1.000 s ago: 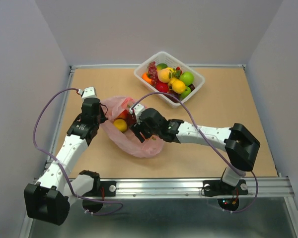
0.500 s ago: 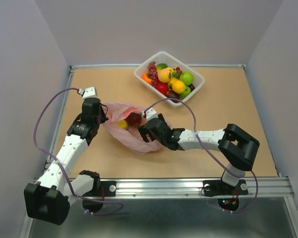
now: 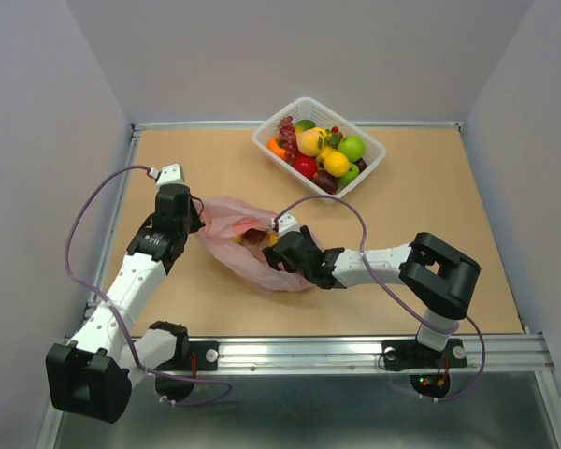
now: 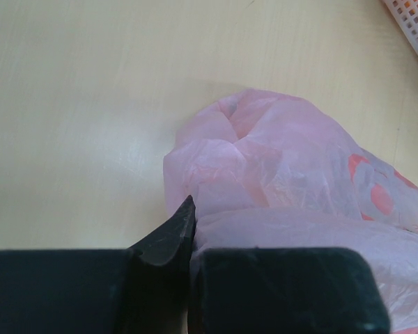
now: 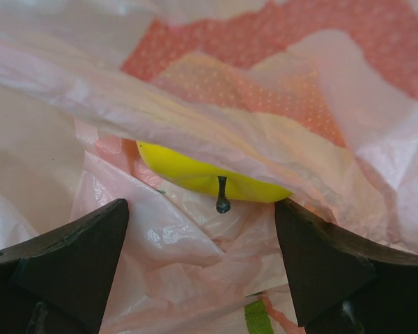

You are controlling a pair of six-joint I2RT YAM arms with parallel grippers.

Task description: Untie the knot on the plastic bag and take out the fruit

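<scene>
While the left gripper (image 4: 190,240) pinched the plastic bag (image 3: 252,264) at its left edge, the right gripper (image 5: 202,271) stood spread wide at the bag's opening.
Pink film was caught between the left fingers, which were pressed together (the bag lay crumpled on the table (image 3: 430,215), left of centre). The right fingers (image 5: 70,257) gripped nothing; a yellow fruit (image 5: 195,177) with a dark stem showed just ahead of them, half under a fold. The white basket (image 3: 309,100) sat well apart at the far side.

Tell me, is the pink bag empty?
No, not empty: a yellow fruit with a dark stem lies between folds of the pink bag.
</scene>
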